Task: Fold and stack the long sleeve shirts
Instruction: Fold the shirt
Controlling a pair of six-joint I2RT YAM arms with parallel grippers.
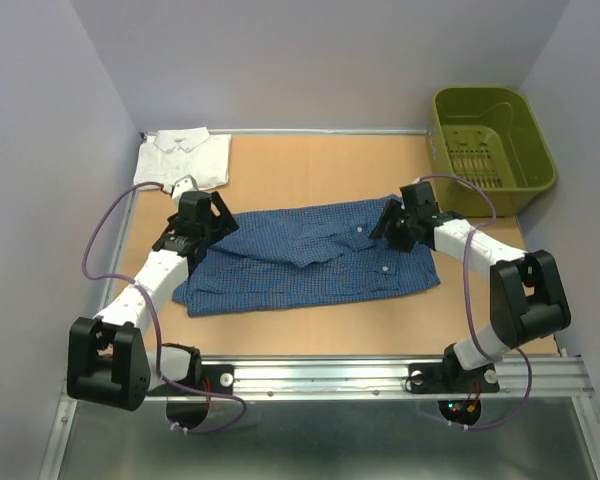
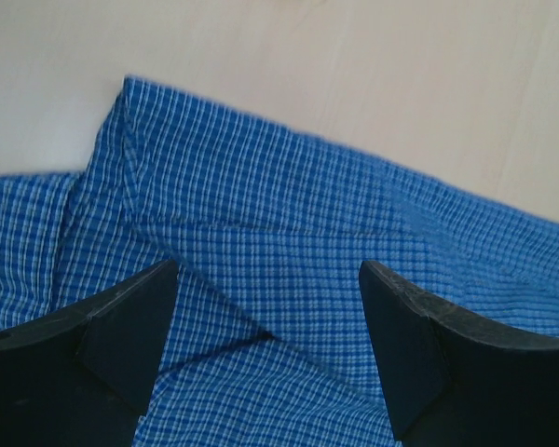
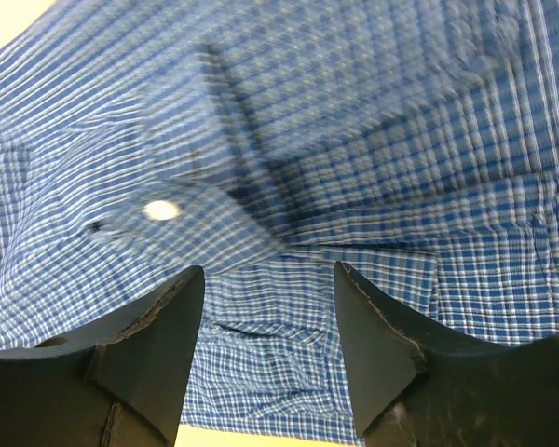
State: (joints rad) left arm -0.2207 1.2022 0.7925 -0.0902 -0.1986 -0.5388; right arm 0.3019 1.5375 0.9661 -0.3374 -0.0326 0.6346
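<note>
The dark blue checked shirt (image 1: 310,258) lies folded lengthwise across the middle of the table. The white shirt (image 1: 185,158) sits folded at the far left corner. My left gripper (image 1: 217,215) hovers open over the blue shirt's left end, the checked cloth (image 2: 261,223) lying flat between its fingers (image 2: 135,321). My right gripper (image 1: 388,222) hovers open over the shirt's right end. In the right wrist view the cloth (image 3: 354,158) with a white button (image 3: 160,210) fills the frame, nothing pinched between the fingers (image 3: 382,345).
An olive-green plastic basket (image 1: 492,145) stands at the far right corner. Bare wooden tabletop (image 1: 310,170) lies beyond the blue shirt, and a metal rail (image 1: 380,375) runs along the near edge.
</note>
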